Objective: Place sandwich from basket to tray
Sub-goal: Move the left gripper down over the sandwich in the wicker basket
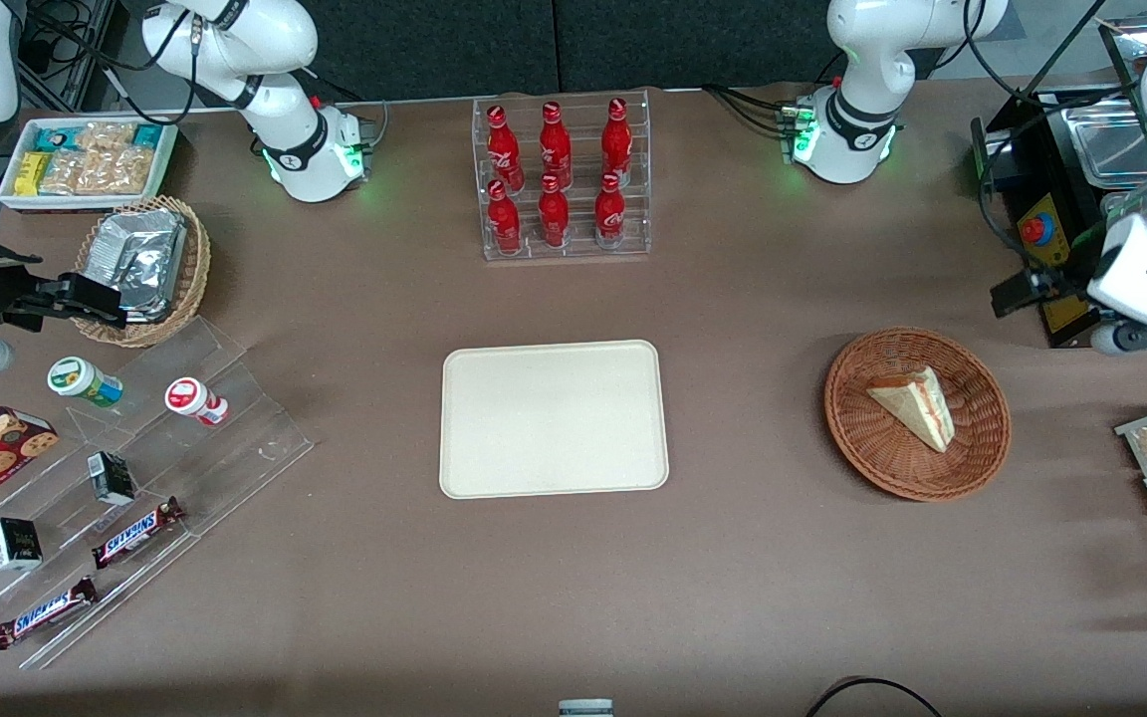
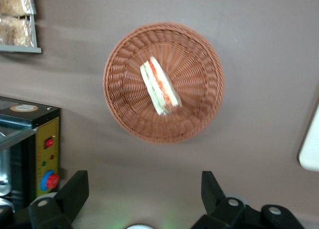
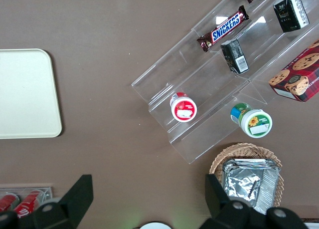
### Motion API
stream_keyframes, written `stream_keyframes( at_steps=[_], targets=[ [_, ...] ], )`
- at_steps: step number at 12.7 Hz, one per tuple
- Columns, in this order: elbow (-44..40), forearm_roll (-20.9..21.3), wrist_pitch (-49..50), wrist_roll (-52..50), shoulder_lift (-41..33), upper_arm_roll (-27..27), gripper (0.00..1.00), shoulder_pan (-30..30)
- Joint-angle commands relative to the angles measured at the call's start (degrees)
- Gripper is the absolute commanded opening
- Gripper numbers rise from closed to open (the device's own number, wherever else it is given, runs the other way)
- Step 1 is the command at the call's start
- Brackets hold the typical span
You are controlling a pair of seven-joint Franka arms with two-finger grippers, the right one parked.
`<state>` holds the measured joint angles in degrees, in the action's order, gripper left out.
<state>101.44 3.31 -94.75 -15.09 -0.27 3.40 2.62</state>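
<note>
Brown tabletop (image 1: 753, 558): sandwich (image 1: 914, 404) lies in basket (image 1: 977, 453) near the working arm's edge; tray (image 1: 554, 418) central; end effector (image 2: 144, 199) spread above, holding nothing.

Basket (image 1: 972, 453): woven wicker, reddish-brown, ribbed and rough, matt. Sandwich (image 1: 916, 405) in it: pale soft bread, matt; cut edge with red and green filling looks faintly glossy in the left wrist view.

Tray (image 1: 554, 418): cream-white, smooth, matt, probably plastic.

Table (image 1: 753, 578): brown, flat matt covering, cloth-like.

Gripper (image 2: 144, 191), high above the table beside the basket, fingers spread: black matt plastic fingers (image 2: 75, 186).

Bottle rack (image 1: 564, 239): clear glossy acrylic; cola bottles (image 1: 554, 214) shiny red.

Stepped display shelf (image 1: 235, 428): clear acrylic, glaring.

Lighter wicker basket (image 1: 190, 284): tan weave; foil packets (image 1: 140, 254) crinkled, bright metal.

Snickers bars (image 1: 135, 533): glossy wrappers.
</note>
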Motion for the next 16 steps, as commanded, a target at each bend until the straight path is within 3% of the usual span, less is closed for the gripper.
stream_keyframes(
  at_steps=[1,10,16],
  targets=[
    [9.71,0.20,-8.84,-9.66,-3.51,0.29,1.00,0.01],
    [33.88,-0.41,-39.94,-22.06,-4.39,-0.23,1.00,0.45],
    [39.80,-0.41,-60.70,-29.21,6.14,-0.15,1.00,1.68]
  ],
)
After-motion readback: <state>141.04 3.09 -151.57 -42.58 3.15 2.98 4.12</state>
